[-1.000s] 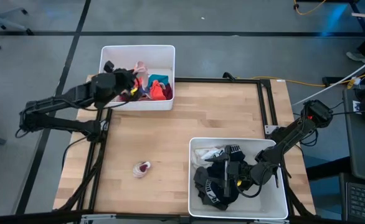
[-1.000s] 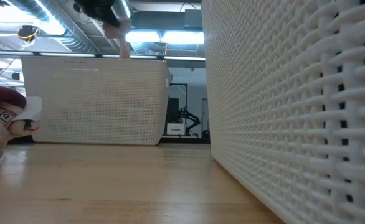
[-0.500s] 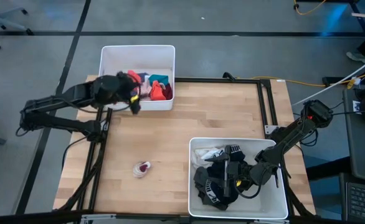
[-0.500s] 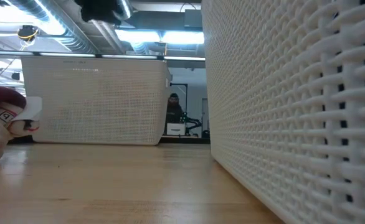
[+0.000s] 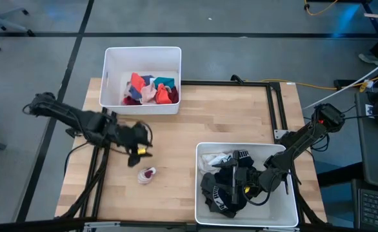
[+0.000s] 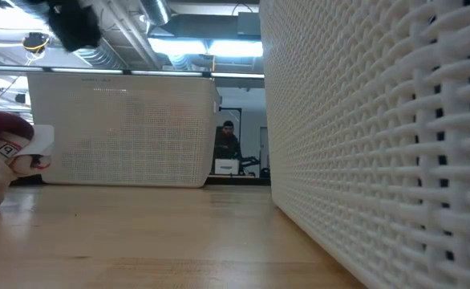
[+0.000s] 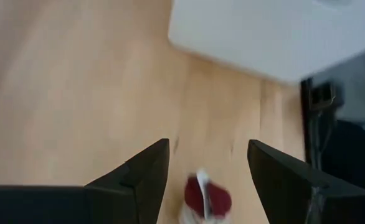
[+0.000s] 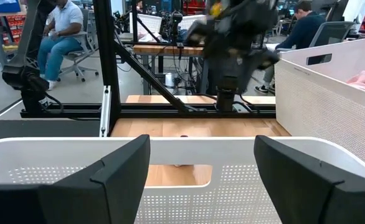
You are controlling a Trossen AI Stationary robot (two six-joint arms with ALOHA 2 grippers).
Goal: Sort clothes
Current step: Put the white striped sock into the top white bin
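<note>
The left gripper (image 5: 142,139), fingers spread and empty, has swung from the far bin (image 5: 111,71) of bright clothes (image 5: 151,90) toward 1 remaining sock (image 5: 147,174) on the table (image 5: 221,116). The right gripper (image 5: 237,182) waits open over the near bin (image 5: 292,200).

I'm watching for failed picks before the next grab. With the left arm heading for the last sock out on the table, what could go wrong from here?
1. The left gripper, open, hangs near the maroon and white sock, not squarely over it; closing there might pinch only an edge.
2. The sock lies bunched up on the wooden table, so the fingers could scrape the wood.
3. The right gripper hangs over the bin of dark clothes; dipping in might snag a garment.
</note>
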